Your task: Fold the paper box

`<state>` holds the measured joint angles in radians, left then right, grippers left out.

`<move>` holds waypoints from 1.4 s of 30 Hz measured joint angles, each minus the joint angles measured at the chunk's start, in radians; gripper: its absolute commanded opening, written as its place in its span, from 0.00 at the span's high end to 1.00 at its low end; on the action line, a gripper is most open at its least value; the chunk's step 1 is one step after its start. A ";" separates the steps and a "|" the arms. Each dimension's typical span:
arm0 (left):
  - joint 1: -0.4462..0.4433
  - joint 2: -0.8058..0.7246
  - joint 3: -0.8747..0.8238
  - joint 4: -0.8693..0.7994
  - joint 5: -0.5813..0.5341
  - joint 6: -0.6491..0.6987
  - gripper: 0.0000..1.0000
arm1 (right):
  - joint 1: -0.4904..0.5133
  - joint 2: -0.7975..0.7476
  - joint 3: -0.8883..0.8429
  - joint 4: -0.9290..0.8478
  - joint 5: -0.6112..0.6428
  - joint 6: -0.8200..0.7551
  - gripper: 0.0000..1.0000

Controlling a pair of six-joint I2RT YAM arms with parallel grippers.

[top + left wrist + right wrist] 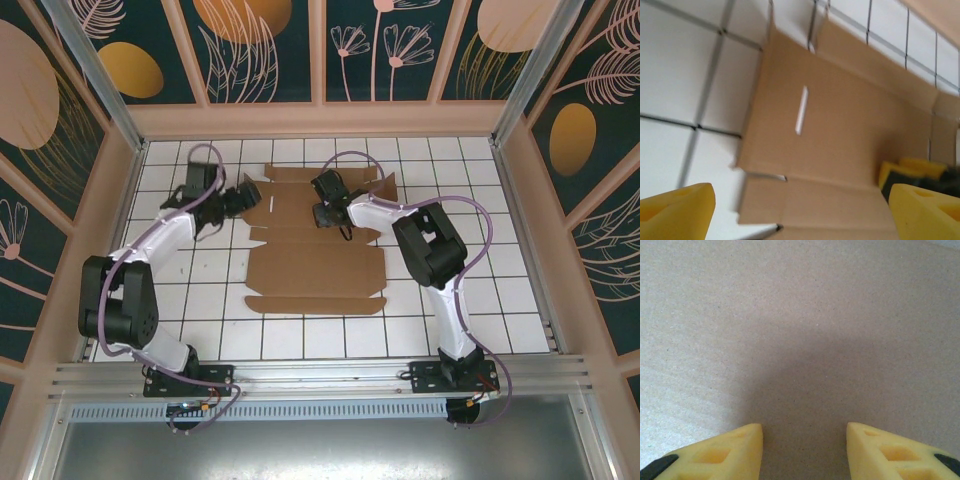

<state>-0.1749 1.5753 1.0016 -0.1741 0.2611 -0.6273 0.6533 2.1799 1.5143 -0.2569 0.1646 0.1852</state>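
The paper box (315, 265) lies as a mostly flat brown die-cut sheet on the white tiles, its far panel slightly raised. My left gripper (248, 197) hovers at the sheet's far left edge. In the left wrist view its yellow fingers (680, 210) stand wide open over the cardboard (840, 115), nothing between them. My right gripper (322, 212) points down on the far panel near the middle. In the right wrist view its gripper (805, 432) is open, tips close to bare cardboard (800, 315). The right gripper's yellow fingers (912, 172) also show at the right of the left wrist view.
A narrow slot (801, 110) is cut in the left panel. Wooden walls (320, 118) enclose the tiled floor (200, 290) on three sides. An aluminium rail (320, 375) with both arm bases runs along the near edge. Free tiles lie left and right of the sheet.
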 measured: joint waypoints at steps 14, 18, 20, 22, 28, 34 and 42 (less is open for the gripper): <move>-0.008 0.149 -0.101 0.104 0.111 -0.029 0.13 | -0.006 -0.010 -0.024 0.027 -0.015 0.000 0.53; -0.002 0.185 -0.079 0.105 0.127 -0.029 0.14 | -0.006 -0.011 -0.025 0.029 -0.016 -0.003 0.53; 0.001 0.198 -0.067 0.095 0.131 -0.029 0.16 | -0.006 -0.011 -0.025 0.029 -0.016 -0.004 0.53; 0.003 0.200 -0.063 0.091 0.137 -0.031 0.17 | -0.006 -0.011 -0.025 0.029 -0.016 -0.004 0.53; 0.000 0.211 -0.066 0.164 0.203 -0.053 0.23 | -0.006 -0.011 -0.025 0.029 -0.016 -0.004 0.53; -0.008 0.207 -0.078 0.224 0.255 -0.060 0.25 | -0.006 -0.012 -0.031 0.035 -0.016 -0.004 0.53; -0.058 0.174 -0.085 0.235 0.254 -0.058 0.26 | -0.006 -0.012 -0.031 0.038 -0.016 -0.004 0.53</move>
<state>-0.2329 1.7496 0.9169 0.0612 0.5148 -0.6857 0.6476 2.1677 1.4830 -0.2192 0.1490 0.1814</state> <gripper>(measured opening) 0.745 0.469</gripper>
